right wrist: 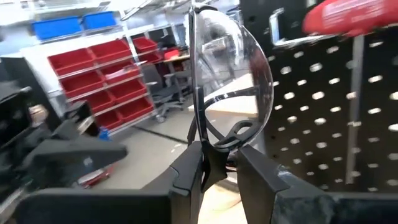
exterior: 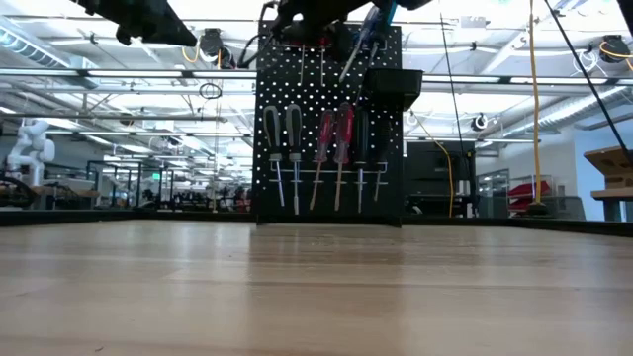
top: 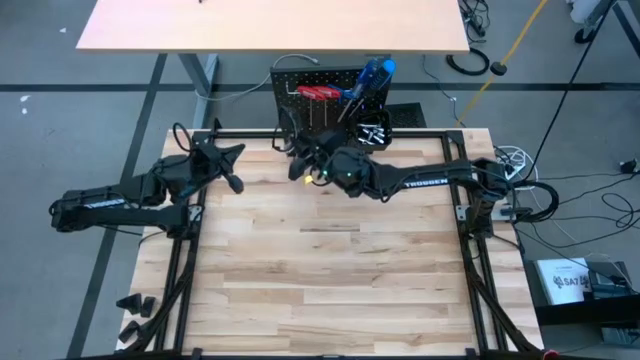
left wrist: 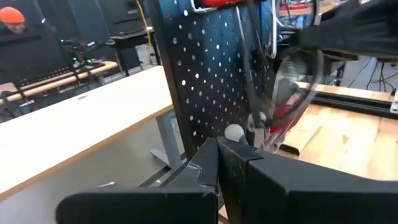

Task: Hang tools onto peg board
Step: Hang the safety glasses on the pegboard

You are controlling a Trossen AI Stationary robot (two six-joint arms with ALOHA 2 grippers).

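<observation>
The black peg board (top: 330, 100) stands at the table's far edge. Screwdrivers (exterior: 316, 148) hang in a row on it, a red-handled tool (top: 320, 93) hangs on a hook, and blue screwdrivers (top: 372, 75) hang beside its small bin (exterior: 393, 84). My right gripper (top: 300, 158) is high in front of the board's left part, shut on a pair of clear safety glasses (right wrist: 230, 62). My left gripper (top: 233, 155) hovers shut and empty to the left of the board, its shut fingers (left wrist: 217, 162) pointing toward it. My right gripper pinches the glasses by their dark frame piece (right wrist: 214, 158) at the lens's lower edge, between its two fingers. The fingers come level from the right, pointing left along the board. The clear lens (left wrist: 298, 93) stands up beyond the fingertips, high above the table.
A tan desk (top: 270, 25) stands beyond the board. Loose black parts (top: 135, 305) lie at the table's near left corner. Cables and a box (top: 565, 280) sit on the floor to the right. A person in an orange cap (left wrist: 12, 15) is far off in the room.
</observation>
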